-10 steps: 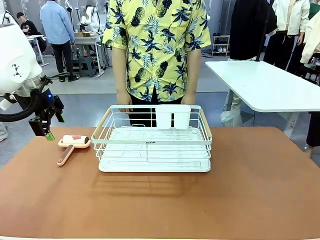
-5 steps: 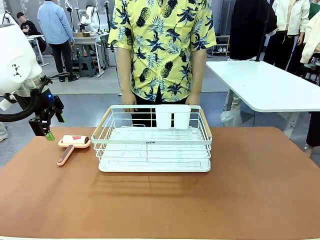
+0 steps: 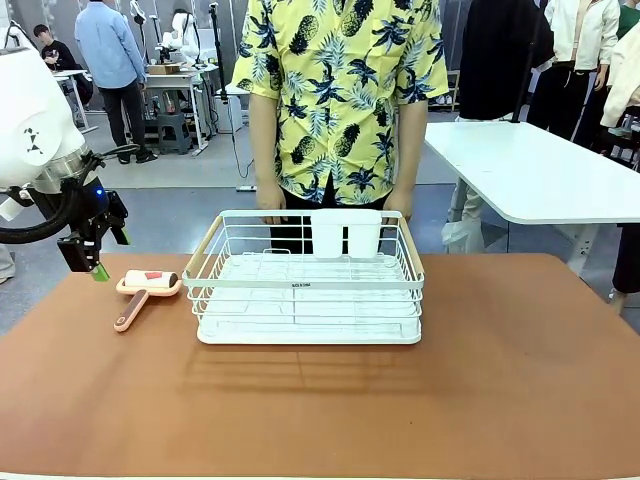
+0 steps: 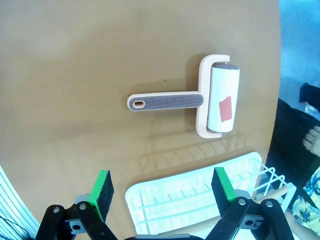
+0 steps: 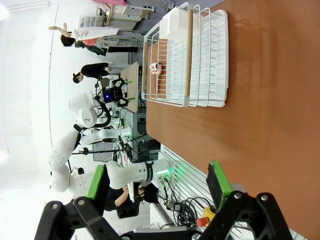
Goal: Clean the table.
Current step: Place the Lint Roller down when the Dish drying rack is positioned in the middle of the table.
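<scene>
Table spans nearly the whole front view, reddish-brown top, near edge along the bottom. White wire dish rack sits toward the far edge, a bit left of centre, with two white cups at its back wall. Pink lint roller lies flat just beside the rack's left end, handle pointing to the near-left (not touching the rack, as far as I can tell). Left gripper hovers above the far-left corner, jaws spread wide, nothing between them; wrist view has the roller straight below. Right gripper also spread, empty, over the table's edge. Person stands at the far edge, behind the rack.
</scene>
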Controlling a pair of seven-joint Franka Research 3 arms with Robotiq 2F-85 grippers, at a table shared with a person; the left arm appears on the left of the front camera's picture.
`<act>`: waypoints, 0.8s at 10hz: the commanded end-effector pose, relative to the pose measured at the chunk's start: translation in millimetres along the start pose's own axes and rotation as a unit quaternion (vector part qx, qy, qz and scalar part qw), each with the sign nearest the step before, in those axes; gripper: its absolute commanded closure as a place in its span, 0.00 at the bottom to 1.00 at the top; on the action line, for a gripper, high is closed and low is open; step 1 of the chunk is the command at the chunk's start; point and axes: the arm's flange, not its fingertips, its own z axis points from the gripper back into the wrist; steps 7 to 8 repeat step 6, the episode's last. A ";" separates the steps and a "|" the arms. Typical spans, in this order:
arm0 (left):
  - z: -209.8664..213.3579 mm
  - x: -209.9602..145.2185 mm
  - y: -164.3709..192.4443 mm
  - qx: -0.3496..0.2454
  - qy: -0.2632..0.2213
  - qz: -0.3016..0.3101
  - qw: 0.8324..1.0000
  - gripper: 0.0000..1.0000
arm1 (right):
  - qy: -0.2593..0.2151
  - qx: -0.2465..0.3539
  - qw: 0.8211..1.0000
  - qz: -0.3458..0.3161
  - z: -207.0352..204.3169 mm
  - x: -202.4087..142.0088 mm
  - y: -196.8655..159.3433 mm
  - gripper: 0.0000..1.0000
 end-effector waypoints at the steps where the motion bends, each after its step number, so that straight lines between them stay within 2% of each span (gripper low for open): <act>1: -1.1 1.6 0.7 -0.001 -0.001 -0.002 1.000 0.00 | -0.001 0.003 1.000 -0.001 1.3 -0.6 3.6 0.00; 8: -1.1 1.6 0.7 -0.001 -0.001 -0.002 1.000 0.00 | -0.001 0.003 1.000 -0.001 1.3 -0.6 3.6 0.00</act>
